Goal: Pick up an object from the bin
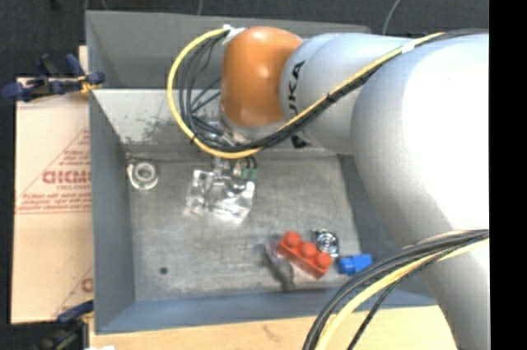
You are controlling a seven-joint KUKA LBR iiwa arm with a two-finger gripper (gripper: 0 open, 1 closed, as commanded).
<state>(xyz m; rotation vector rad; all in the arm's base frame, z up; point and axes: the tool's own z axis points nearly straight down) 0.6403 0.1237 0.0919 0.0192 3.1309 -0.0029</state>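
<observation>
In the bin (111, 200), a ring (144, 175) lies by the left wall, well apart from the rest. A plastic piece (216, 204) lies near the middle, the gripper (233, 173) over its far edge. Toward the near right corner lies a toy brick (305, 252), with a bar (278, 266) against its left side, a knob (327, 240) just behind it and a small block (354, 263) just right of it.
</observation>
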